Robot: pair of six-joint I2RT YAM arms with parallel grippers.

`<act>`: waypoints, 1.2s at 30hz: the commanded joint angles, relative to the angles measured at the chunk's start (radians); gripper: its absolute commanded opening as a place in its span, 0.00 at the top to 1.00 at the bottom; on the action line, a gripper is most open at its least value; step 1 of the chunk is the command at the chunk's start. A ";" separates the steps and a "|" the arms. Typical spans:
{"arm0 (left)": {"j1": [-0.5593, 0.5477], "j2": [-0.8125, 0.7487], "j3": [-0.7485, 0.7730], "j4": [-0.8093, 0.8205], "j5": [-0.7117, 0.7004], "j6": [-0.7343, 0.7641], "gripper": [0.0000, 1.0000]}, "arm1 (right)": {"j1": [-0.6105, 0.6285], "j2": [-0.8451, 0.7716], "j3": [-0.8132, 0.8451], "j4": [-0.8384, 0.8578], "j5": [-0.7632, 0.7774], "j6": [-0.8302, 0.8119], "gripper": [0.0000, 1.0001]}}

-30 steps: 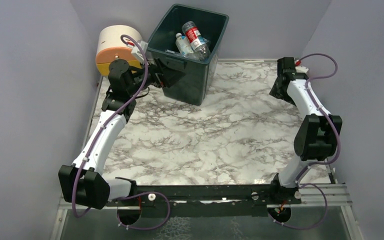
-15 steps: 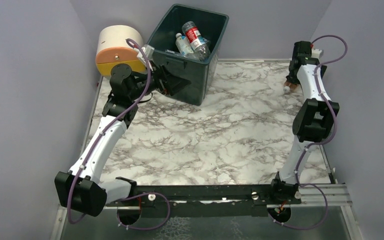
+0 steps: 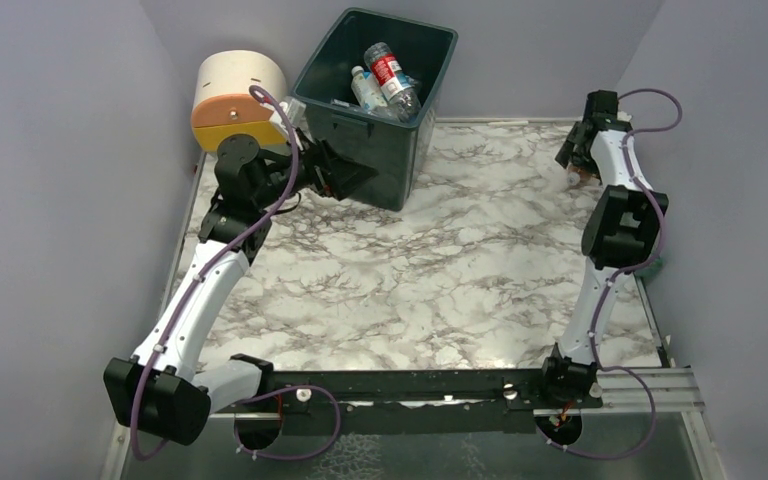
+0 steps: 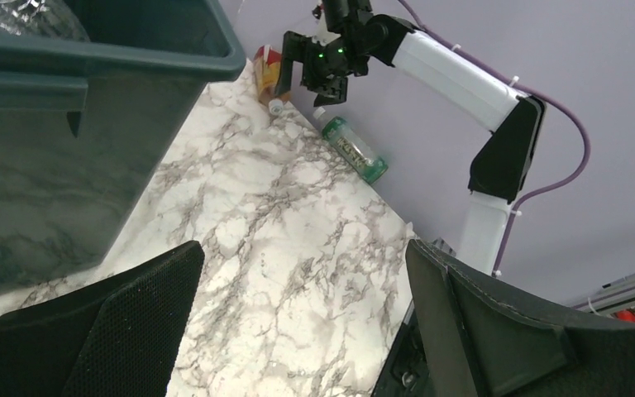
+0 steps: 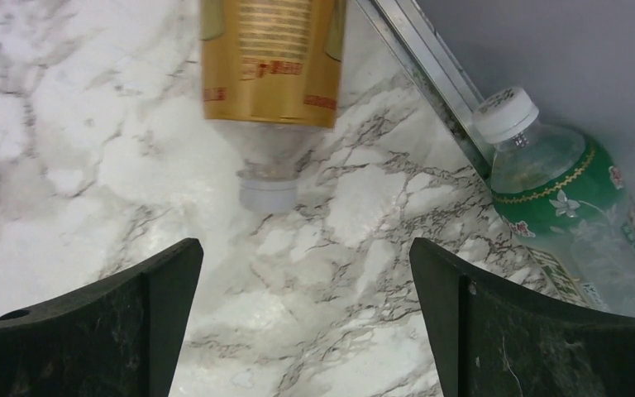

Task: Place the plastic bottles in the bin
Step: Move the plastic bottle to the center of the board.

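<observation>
The dark green bin (image 3: 380, 160) stands at the back left and holds several bottles, among them a clear one with a red label (image 3: 390, 72). My left gripper (image 3: 348, 172) is open and empty, close to the bin's near wall (image 4: 50, 165). My right gripper (image 3: 572, 160) is open and empty, low over the far right corner. Just ahead of its fingers lies a gold-labelled bottle (image 5: 269, 58), neck towards me. A green bottle with a white cap (image 5: 579, 215) lies beside it against the wall. Both show in the left wrist view: the gold one (image 4: 269, 70) and the green one (image 4: 354, 149).
A rounded cream and orange drawer unit (image 3: 235, 95) stands left of the bin. A metal rail (image 5: 413, 58) runs along the table's right edge under the purple wall. The marble tabletop (image 3: 410, 270) lies between the arms.
My right arm has stretched further into the far right corner, and its gripper has settled over the gold-labelled bottle. My left gripper has shifted slightly beside the bin.
</observation>
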 commanded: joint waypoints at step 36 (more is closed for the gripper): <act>0.001 0.046 -0.041 -0.013 -0.040 0.029 0.01 | -0.104 0.100 -0.084 0.390 -0.252 0.253 0.15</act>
